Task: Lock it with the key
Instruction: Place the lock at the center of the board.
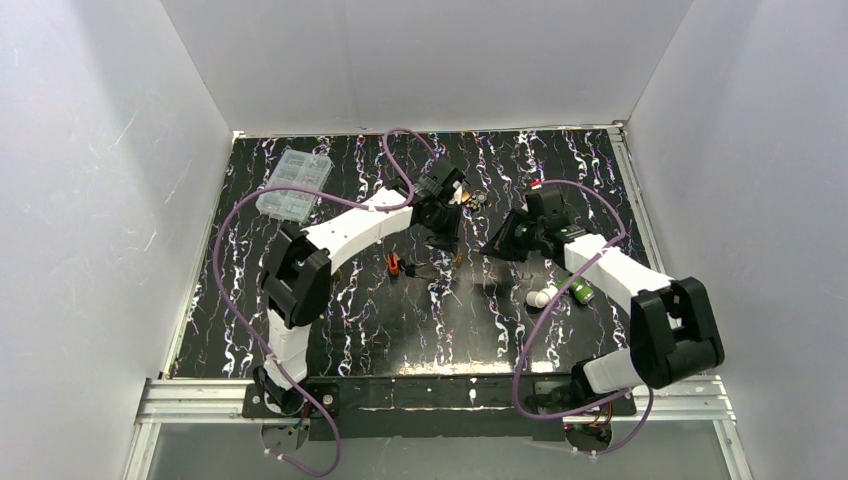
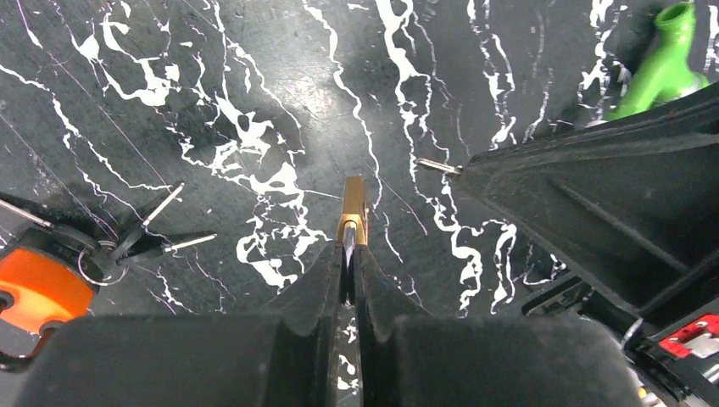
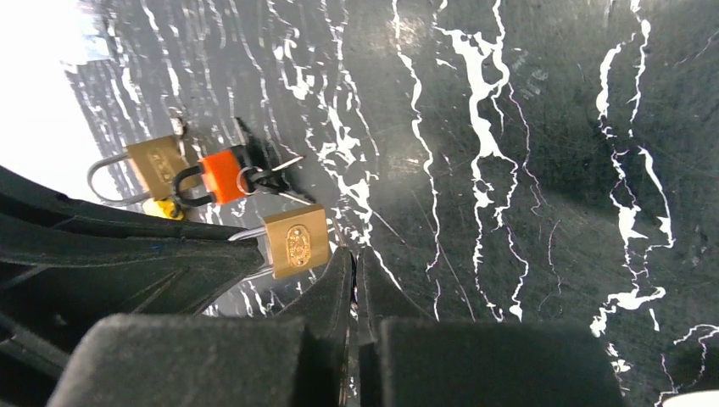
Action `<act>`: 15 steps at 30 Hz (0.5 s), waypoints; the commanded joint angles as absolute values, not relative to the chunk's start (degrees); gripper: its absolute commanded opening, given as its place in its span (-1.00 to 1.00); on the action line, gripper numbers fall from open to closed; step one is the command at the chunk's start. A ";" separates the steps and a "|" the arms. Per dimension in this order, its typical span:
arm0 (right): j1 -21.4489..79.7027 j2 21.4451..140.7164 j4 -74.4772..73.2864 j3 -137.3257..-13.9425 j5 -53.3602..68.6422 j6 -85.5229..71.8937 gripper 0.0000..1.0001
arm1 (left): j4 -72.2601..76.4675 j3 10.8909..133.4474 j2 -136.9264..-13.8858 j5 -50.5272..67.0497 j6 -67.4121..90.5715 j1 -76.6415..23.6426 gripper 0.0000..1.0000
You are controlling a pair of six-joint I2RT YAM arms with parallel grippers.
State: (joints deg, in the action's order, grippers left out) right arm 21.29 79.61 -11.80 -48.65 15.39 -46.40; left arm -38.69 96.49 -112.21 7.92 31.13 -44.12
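Right, you have three locks: held brass lock (image 3: 295, 240), spare brass lock (image 3: 153, 165), orange lock (image 3: 222, 176). Your left gripper (image 2: 349, 254) clamps the first mid-table; right gripper (image 3: 352, 270) pinches one key (image 2: 437, 165) near it.

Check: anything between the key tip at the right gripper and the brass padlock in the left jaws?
Nothing visible. Only bare black marbled tabletop separates the silver key tip from the brass padlock; the orange-tagged key bunch lies aside.
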 commanded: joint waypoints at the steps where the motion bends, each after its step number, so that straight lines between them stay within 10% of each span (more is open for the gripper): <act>1: 23.17 82.83 -7.36 -48.16 12.33 -48.40 -0.97 | -36.37 95.99 -113.28 5.98 31.62 -44.30 -1.00; 15: 23.82 89.80 -4.68 -48.63 11.77 -48.42 -0.97 | -36.96 98.62 -118.41 6.82 32.16 -44.41 -0.68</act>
